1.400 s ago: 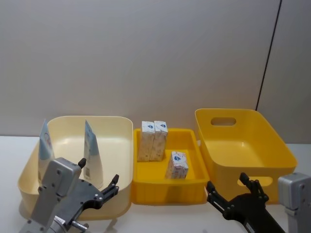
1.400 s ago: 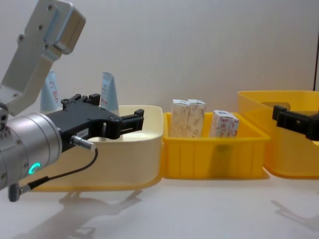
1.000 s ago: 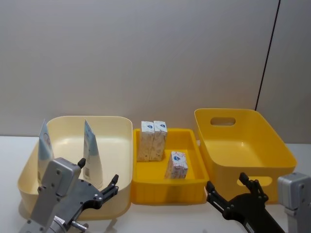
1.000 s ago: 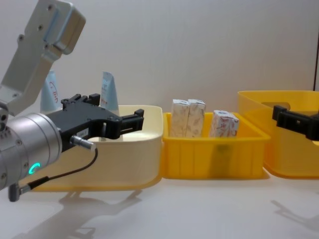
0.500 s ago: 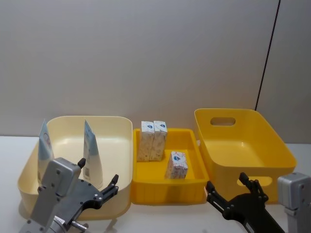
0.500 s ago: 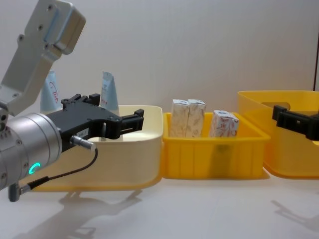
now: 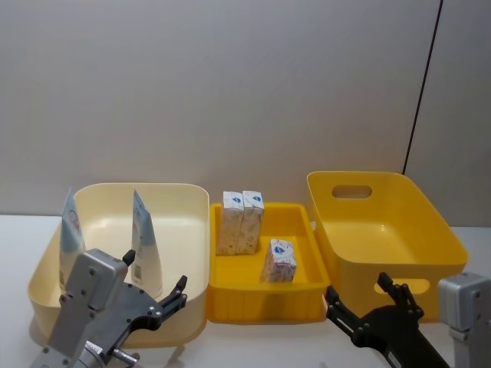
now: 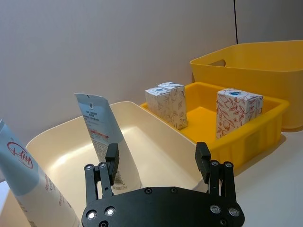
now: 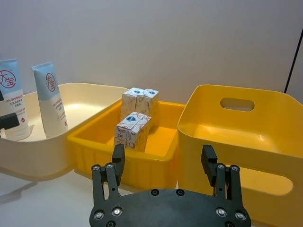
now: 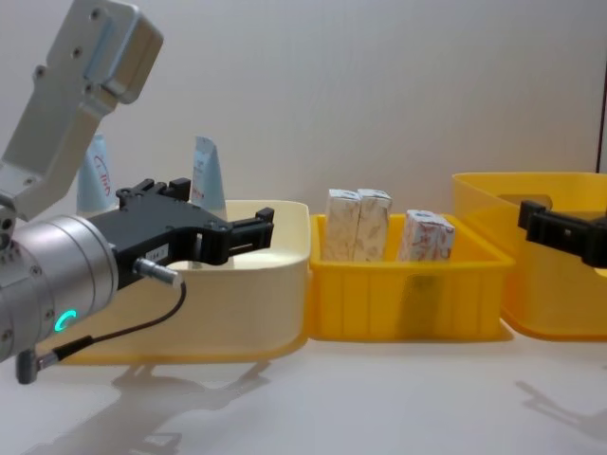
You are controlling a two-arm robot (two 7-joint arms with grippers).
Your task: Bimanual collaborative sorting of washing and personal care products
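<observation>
Two pale blue tubes [image 7: 71, 238] [image 7: 144, 241] with white caps stand cap-down in the cream tub [image 7: 138, 186] on the left. Three white cartons stand in the shallow yellow tray [image 7: 265, 292]: a pair [image 7: 232, 222] [image 7: 252, 221] side by side at the back and a single carton [image 7: 279, 261] nearer the front right. My left gripper [image 7: 156, 270] hovers open and holds nothing at the cream tub's front wall, with the nearer tube [image 8: 102, 137] just beyond its fingers. My right gripper [image 7: 357, 285] is open with nothing in it, low in front of the deep yellow tub's left part.
A deep yellow tub [image 7: 430, 230] with handle slots stands at the right with nothing inside. The three containers sit side by side, touching, against a grey wall. Bare white table [image 10: 379, 398] lies in front of them.
</observation>
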